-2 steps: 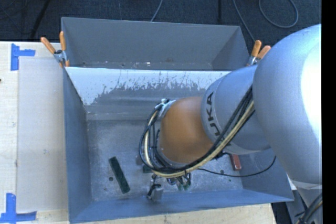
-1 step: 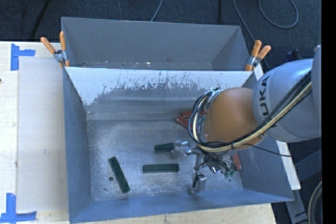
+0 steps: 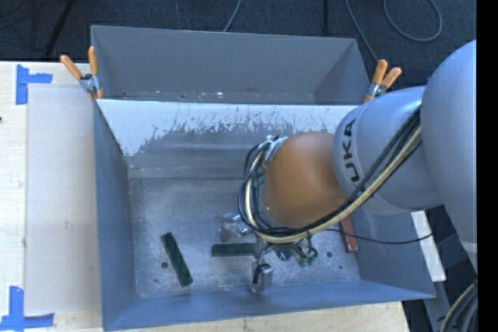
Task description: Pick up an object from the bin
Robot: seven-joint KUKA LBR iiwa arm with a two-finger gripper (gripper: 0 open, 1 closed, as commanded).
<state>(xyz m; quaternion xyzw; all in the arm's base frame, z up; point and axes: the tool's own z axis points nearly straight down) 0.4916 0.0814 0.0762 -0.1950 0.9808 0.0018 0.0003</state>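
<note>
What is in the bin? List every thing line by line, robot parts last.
bin: one, grey metal, middle of the view
left bar: one, dark green, front left of the floor, lying flat and alone
middle bar: one, dark green, floor centre, right end beside the hand
stick: one, reddish brown, by the right wall, partly hidden by the arm
silvery piece: one, just behind the middle bar; kind unclear
arm: one, grey, reaching in from the right
cover: one, orange, on the wrist
cables: several, looped round the cover
hand: one, low over the front middle of the floor
</note>
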